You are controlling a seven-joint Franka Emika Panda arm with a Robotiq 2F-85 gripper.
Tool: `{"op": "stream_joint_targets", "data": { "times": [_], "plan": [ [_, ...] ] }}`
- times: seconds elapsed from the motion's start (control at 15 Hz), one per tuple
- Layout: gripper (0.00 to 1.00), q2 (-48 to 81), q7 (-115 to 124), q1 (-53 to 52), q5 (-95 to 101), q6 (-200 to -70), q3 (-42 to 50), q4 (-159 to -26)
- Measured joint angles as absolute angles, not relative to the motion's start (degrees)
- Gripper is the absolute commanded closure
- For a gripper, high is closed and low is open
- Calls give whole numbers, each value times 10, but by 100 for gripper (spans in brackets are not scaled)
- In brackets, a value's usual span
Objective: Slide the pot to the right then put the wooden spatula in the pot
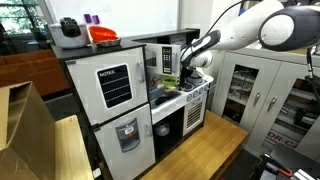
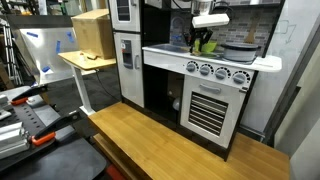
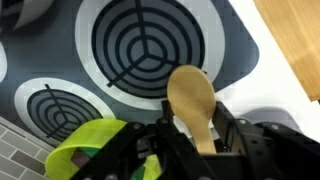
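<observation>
My gripper point(image 3: 197, 114) is closing on the handle of the wooden spatula point(image 3: 190, 92), whose rounded blade sticks out past the fingers above the toy stove top point(image 3: 235, 60). A large burner ring point(image 3: 150, 45) lies just beyond the blade. A green dish point(image 3: 85, 150) sits beside the gripper. In an exterior view the gripper point(image 2: 206, 34) hangs over the stove with the green dish point(image 2: 205, 46) below it, and the small silvery-grey pot point(image 2: 240, 48) stands apart, further along the counter. In an exterior view the gripper point(image 1: 190, 62) is above the green dish point(image 1: 170, 80).
The toy kitchen has a microwave point(image 1: 160, 58) behind the stove, an oven with knobs point(image 2: 215, 72) and a white fridge point(image 1: 115, 100). A white pot-like appliance point(image 1: 68, 30) and an orange bowl point(image 1: 102, 35) sit on top. A wooden table point(image 2: 180, 140) stands in front.
</observation>
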State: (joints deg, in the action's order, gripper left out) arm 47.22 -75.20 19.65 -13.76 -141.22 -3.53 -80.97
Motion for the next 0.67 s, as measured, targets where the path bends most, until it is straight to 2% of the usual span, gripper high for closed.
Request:
{"op": "stream_joint_targets", "data": {
  "times": [0.67],
  "plan": [
    [81, 424, -751, 245, -146, -1341, -37, -806]
  ]
}}
